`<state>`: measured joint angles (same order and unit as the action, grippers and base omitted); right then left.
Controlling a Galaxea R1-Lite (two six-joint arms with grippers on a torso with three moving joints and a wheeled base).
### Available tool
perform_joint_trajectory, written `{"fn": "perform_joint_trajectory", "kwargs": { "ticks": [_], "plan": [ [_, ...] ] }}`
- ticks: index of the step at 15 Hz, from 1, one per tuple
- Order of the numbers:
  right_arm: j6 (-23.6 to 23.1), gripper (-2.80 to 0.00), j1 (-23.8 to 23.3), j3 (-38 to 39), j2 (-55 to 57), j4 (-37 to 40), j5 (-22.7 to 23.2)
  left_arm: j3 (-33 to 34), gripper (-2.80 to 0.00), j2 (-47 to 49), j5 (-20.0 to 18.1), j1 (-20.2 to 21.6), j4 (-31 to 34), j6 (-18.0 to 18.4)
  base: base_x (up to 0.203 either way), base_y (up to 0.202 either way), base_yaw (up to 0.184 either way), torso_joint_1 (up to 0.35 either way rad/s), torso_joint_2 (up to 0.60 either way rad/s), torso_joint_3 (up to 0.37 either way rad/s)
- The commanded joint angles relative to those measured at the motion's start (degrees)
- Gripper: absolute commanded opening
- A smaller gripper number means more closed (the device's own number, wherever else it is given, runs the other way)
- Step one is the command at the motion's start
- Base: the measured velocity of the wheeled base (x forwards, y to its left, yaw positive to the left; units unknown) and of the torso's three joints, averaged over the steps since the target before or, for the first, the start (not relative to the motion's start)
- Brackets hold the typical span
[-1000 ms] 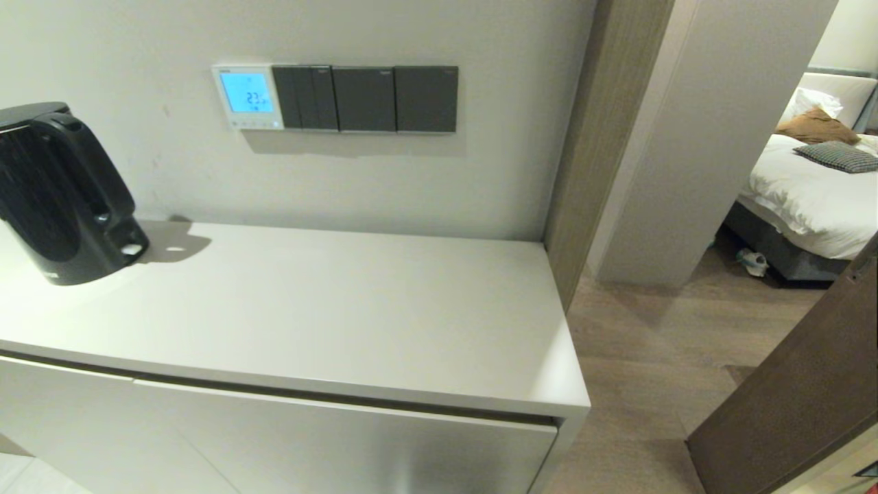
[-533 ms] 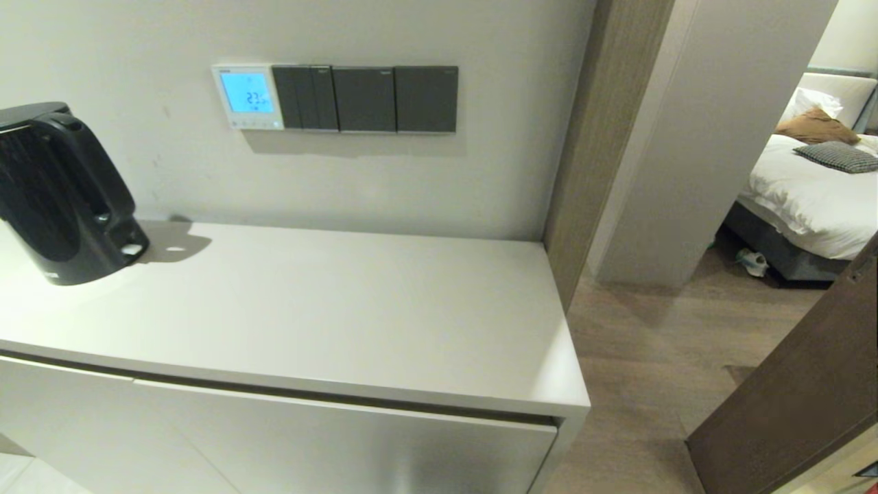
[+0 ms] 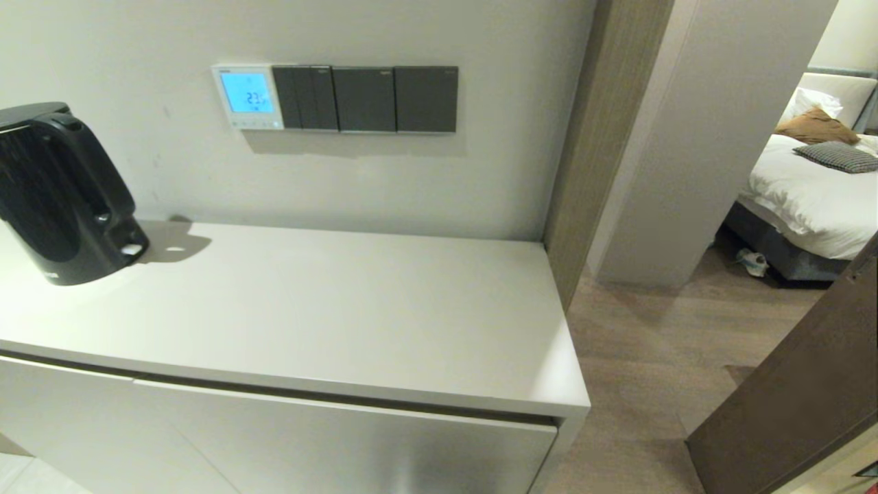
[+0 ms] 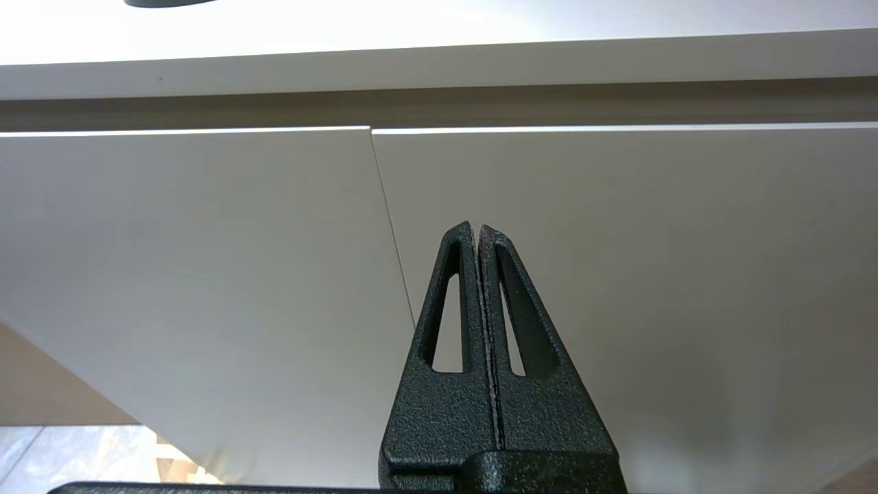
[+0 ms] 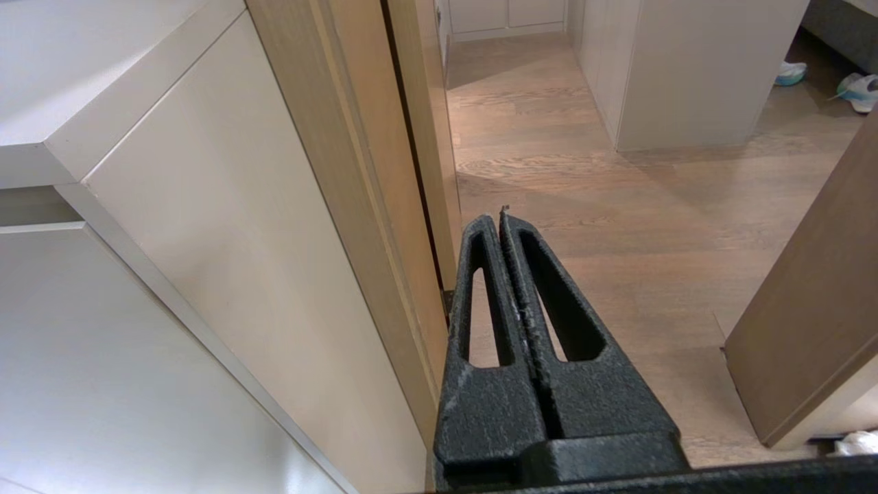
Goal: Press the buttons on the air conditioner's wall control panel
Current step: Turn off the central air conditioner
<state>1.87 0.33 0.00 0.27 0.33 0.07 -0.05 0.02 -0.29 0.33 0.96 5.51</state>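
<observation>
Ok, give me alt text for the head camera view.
A lit air conditioner control panel is mounted on the wall beside three dark switch plates, above a white cabinet with a black kettle at its left. A bedroom doorway opens on the right; neither arm shows.

White cabinet top (image 3: 329, 309) with a black kettle (image 3: 62, 195) at its left end.

The wall panel (image 3: 247, 97) is white with a light blue lit screen; the switches (image 3: 365, 99) beside it are dark grey. The kettle (image 3: 58, 192) is glossy black. The cabinet (image 3: 309, 309) is off-white. The floor (image 3: 658, 343) is warm brown wood grain. The bed (image 3: 809, 192) is white, with a tan cushion (image 3: 816, 125) and a checked pillow (image 3: 838, 156). Both the left gripper (image 4: 476, 230) and right gripper (image 5: 501, 218) are textured black.
</observation>
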Motion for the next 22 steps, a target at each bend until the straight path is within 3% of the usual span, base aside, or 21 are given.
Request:
{"fn": "perform_joint_trajectory", "kwargs": {
  "ticks": [1,22],
  "plan": [
    [0.04,-2.80,0.02,0.09,0.08,0.02,0.01,0.05,-2.80,-0.02,0.03,0.02,0.09,0.03,0.000,0.000,0.000,0.000,0.00,0.000],
    [0.06,-2.80,0.02,0.09,0.08,-0.06,-0.07,0.02,-2.80,0.15,0.03,-0.07,0.18,0.03,0.000,0.000,0.000,0.000,0.00,0.000]
  ]
}}
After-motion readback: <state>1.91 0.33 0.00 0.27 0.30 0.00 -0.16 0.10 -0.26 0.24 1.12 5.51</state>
